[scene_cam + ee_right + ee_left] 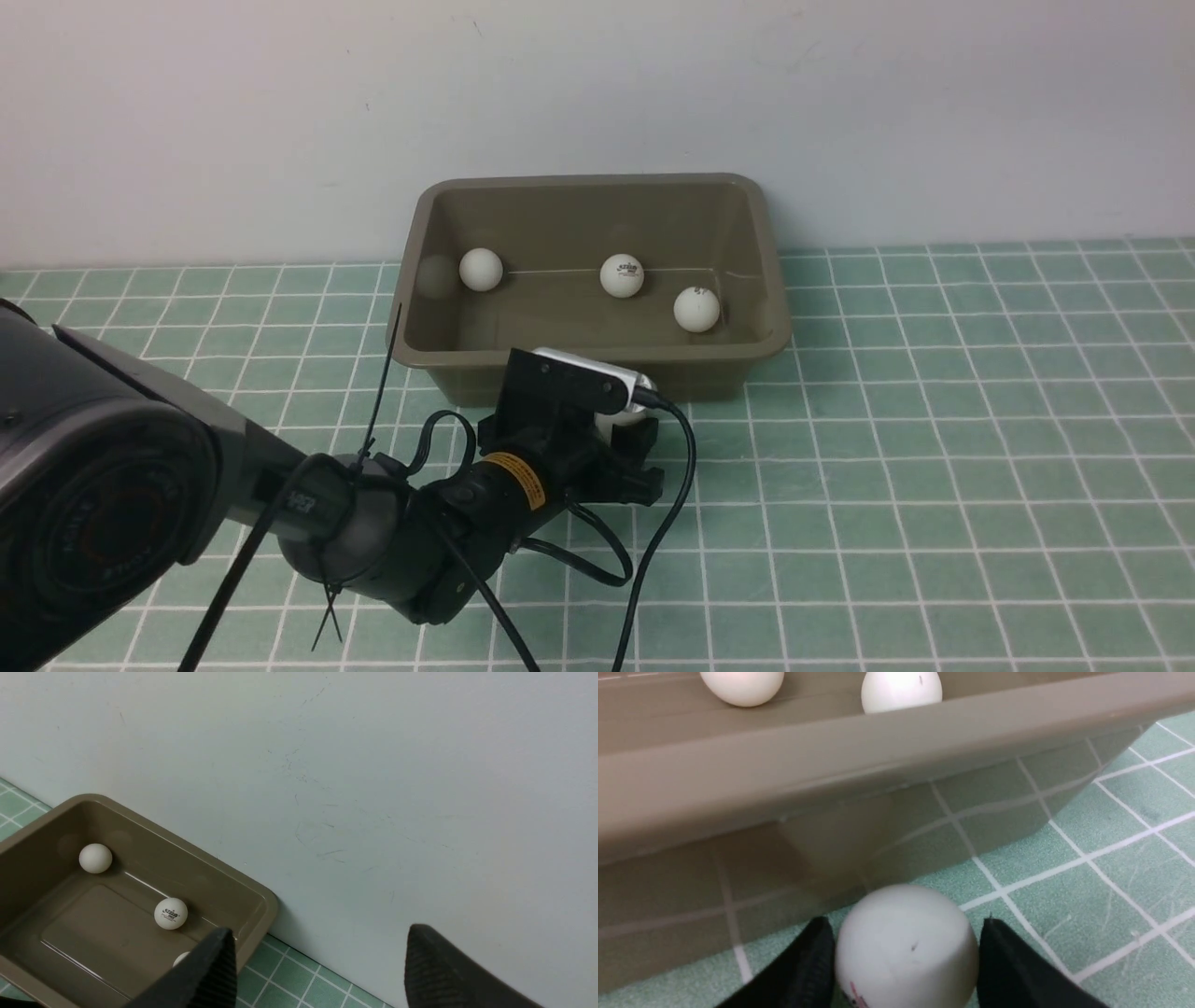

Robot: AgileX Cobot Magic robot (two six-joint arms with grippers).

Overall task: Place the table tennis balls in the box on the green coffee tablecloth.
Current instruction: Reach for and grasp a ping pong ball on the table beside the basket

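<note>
The olive-brown box (758,224) stands on the green coffee tablecloth (934,467) against the wall. Three table tennis balls (481,269) (622,275) (696,309) lie inside it. Another white ball (906,947) rests on the cloth just in front of the box's near wall (831,756). My left gripper (624,420) is low at that ball, and both black fingers (1008,966) press its sides. My right gripper (320,933) is open and empty, raised and facing the wall beside the box (187,849); it is outside the front view.
A pale wall (597,93) rises directly behind the box. My left arm with its cables (653,523) stretches across the near left of the cloth. Bare cloth lies to the right of the box.
</note>
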